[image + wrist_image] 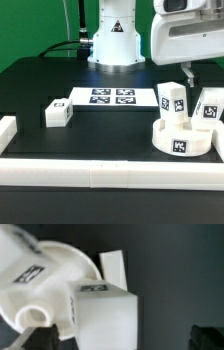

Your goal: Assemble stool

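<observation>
Though blurred, seat (72, 263) partly cropped.

The marker board (112, 97) lies flat on the black table (35, 85), to the exterior view's left of the pincer (190, 72) and lower. A long white border rail (100, 178) runs along the table's near edge, well apart from the pincer; a shorter rail (7, 130) sits farther off, at the exterior view's left.

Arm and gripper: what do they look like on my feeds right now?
The arm is glossy white with rounded, smooth casings. Thin black cables run behind its base. The gripper has a boxy, pale grey-white body, and its fingertips are dark, nearly black. A black triangular warning label is visible on the arm's base.
</observation>
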`<state>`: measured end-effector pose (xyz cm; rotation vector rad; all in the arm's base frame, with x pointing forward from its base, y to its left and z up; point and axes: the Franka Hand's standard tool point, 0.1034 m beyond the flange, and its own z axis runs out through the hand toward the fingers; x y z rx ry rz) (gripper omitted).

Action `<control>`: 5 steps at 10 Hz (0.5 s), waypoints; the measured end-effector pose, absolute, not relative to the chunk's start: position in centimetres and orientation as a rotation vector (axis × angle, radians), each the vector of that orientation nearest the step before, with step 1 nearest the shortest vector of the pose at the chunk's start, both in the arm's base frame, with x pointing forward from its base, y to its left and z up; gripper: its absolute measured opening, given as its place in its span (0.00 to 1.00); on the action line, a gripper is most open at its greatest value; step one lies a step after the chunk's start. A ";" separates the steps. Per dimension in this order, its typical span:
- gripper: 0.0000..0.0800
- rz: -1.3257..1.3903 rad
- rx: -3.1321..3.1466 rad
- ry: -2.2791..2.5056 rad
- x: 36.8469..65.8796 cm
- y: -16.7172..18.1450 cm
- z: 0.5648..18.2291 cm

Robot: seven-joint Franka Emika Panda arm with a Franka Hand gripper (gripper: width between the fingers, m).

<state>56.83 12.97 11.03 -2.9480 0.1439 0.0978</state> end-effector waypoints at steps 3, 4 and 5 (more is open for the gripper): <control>0.81 0.044 -2.936 -0.410 57.1 12.6 11.1; 0.81 0.040 -2.929 -0.457 57.1 12.6 11.1; 0.81 0.031 -2.912 -0.559 57.1 12.5 11.1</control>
